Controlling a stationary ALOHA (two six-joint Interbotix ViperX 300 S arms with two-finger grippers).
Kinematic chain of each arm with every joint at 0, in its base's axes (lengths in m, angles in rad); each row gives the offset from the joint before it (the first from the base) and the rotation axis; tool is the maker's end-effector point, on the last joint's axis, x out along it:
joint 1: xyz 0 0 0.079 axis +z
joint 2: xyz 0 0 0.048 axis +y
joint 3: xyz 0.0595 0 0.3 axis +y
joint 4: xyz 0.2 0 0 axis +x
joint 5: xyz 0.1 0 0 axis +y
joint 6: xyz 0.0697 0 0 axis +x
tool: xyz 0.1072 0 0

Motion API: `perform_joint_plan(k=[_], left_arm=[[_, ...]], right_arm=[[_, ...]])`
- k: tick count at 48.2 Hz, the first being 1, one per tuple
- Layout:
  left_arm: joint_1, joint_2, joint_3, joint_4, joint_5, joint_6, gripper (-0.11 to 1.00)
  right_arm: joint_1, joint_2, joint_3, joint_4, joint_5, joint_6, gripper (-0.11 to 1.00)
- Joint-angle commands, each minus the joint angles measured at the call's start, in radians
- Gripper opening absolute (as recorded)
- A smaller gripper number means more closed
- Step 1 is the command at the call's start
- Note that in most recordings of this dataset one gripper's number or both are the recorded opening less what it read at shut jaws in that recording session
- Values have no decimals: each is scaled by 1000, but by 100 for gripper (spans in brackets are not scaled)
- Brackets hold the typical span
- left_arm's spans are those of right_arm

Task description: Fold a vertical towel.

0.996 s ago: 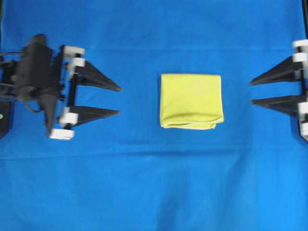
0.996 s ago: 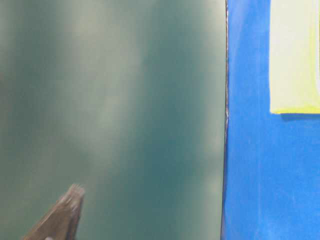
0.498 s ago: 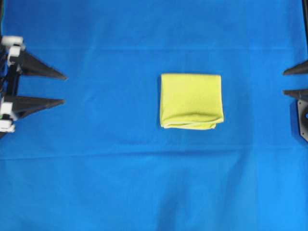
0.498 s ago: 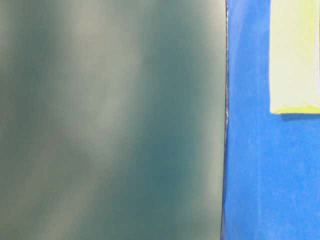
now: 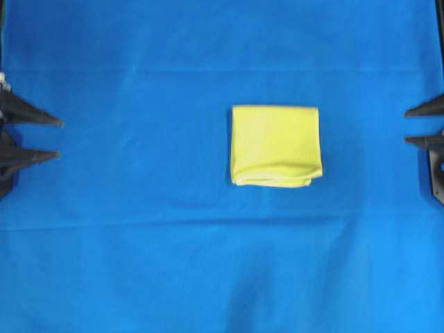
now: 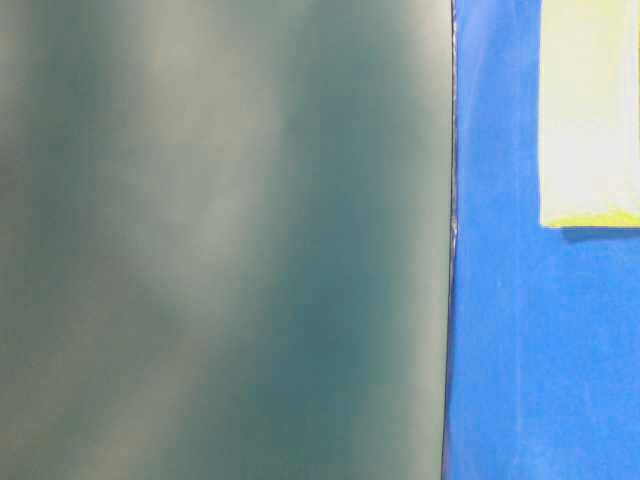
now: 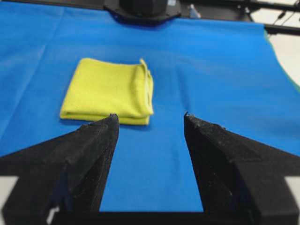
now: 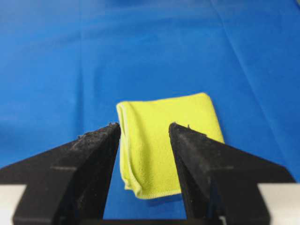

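Left tool (image 5: 57,139): at the left edge of the overhead frame, mid-height, only its two black tapered fingers (image 5: 28,115) showing, tips pointing toward the centre. Fingers spread with a clear gap between them, nothing held. Its wrist view (image 7: 150,121) confirms this: blue cloth visible between the two tips, no contact with anything.

Right tool (image 5: 408,125): at the right edge of the overhead frame, slightly above mid-height, two dark finger tips showing, pointing left. Also parted and empty; in its wrist view (image 8: 144,126) the gap between the tips frames part of the towel beyond.

Towel (image 5: 276,145): yellow-green, lying just right of centre in the overhead frame, well apart from both tools. Folded into a compact near-square, several layers stacked. Layered edges with paler hem show along its lower side overhead; upper side looks smooth. In the left wrist view the towel (image 7: 110,90) sits in the upper left; in the right wrist view (image 8: 164,140) lower centre.

Blue table cloth (image 5: 173,263): covers the desk, faint creases across the lower half. Table-level view is mostly a blurred grey-green surface (image 6: 220,240); a towel corner (image 6: 590,120) shows at upper right.
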Motion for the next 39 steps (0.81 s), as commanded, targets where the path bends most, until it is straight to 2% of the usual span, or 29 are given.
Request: perform_joint_plan(k=[1,39], left_arm=[[3,-15,-6,0,3,2,55],[3,-17,-3,0,17,5,55]], right_arm=[[-3,8,-11,-3,-15,2,53],[-3,12,-6,-2,-12,2,53]])
